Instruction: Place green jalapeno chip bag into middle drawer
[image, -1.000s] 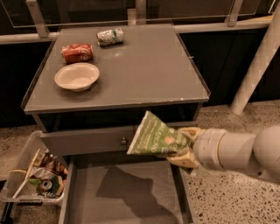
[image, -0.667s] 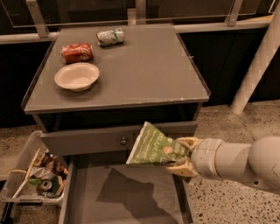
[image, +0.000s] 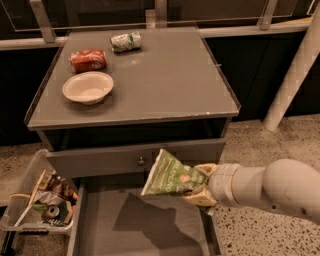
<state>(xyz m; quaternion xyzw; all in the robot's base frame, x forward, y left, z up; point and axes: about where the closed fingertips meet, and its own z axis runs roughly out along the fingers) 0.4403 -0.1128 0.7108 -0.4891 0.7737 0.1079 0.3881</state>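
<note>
Clear plastic comes first at the left: a bin (image: 31, 172) on the floor below the tabletop's (image: 170, 80) front left corner, holding crumpled wrappers and other trash. On the tabletop, a shallow white bowl (image: 87, 87) sits near the left edge with nothing in it. Behind it, toward the far left corner, lies a crushed red can (image: 88, 60), and a crushed silver-green can (image: 126, 41) lies near the far edge.

Below the front edge is a grey drawer front with a small round knob (image: 141, 161). Under that, the middle drawer (image: 100, 235) stands pulled out, its flat floor bare apart from shadow.

The green jalapeno chip bag (image: 170, 177) hangs in the air over that drawer, below the front edge and right of the knob. It is tilted, with its left end free. The hand (image: 196, 184) has closed on the bag's right end, one finger above and one below.

The bag looks very light and soft (mostly air, I would guess). Its crinkly film is probably slick, and the chips inside would crush under a hard squeeze. A pinch at the flat sealed end seems the safest hold. Let go from here, it would likely drop or flutter onto the drawer floor, perhaps toward the right wall.
</note>
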